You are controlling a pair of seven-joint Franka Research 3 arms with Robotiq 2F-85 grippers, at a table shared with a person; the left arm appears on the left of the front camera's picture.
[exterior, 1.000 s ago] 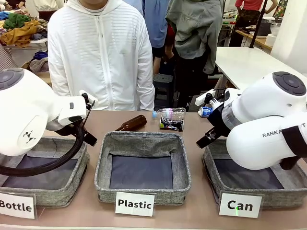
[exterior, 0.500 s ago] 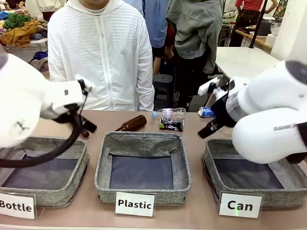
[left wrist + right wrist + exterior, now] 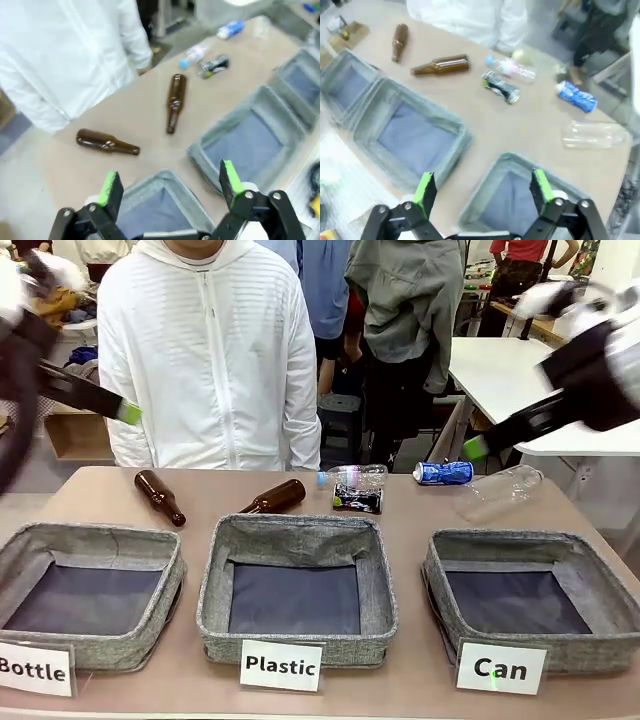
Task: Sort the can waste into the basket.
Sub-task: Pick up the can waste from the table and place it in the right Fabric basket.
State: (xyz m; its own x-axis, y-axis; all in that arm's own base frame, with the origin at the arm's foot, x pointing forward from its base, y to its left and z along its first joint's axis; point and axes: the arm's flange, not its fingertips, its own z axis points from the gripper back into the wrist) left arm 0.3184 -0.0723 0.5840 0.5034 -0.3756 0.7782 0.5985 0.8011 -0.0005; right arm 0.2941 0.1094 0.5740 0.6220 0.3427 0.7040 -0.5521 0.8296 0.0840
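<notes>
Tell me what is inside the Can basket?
Only its dark bottom shows inside the basket; the near wall covers a front strip. The blue can and the black can lie farther back on the table.

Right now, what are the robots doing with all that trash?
Nothing is being handled yet. The left hand and right hand hang open above the table, holding nothing. The black can and blue can lie on its far side, near the person. The Can basket holds nothing.
</notes>
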